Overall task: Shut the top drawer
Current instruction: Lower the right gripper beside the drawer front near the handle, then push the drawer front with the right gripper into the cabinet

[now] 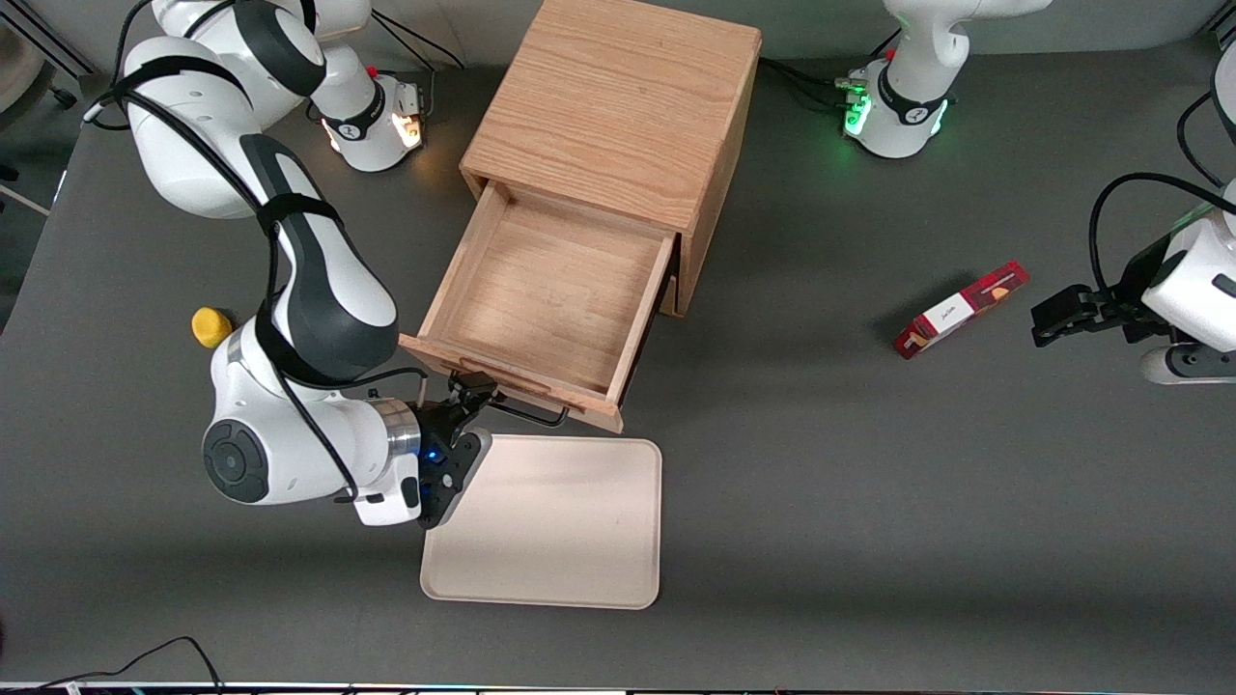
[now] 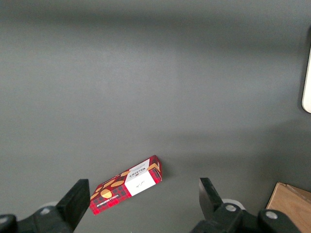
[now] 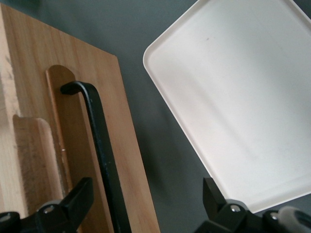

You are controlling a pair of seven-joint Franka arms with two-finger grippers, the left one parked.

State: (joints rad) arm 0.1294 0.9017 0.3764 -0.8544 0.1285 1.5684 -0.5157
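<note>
cream tray [image 1: 560,541], red box [image 1: 961,310] toward the parked arm's end, perhaps a yellow ball [image 1: 210,326]

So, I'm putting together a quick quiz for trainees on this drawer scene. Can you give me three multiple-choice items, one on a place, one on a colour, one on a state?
1. Where is the gripper?
A. At the top drawer's black handle
B. Over the red box
C. On the cabinet's top

2. What colour is the small object beside the working arm?
A. Blue
B. Yellow
C. Green

3. How does the top drawer stand?
A. Fully shut
B. Removed from the cabinet
C. Pulled out, empty inside

Answers:
1 A, its open fingers straddle the handle, above the tray edge.
2 B, the yellow object lies by the arm.
3 C, its bare wooden floor shows in front of the cabinet.
</note>
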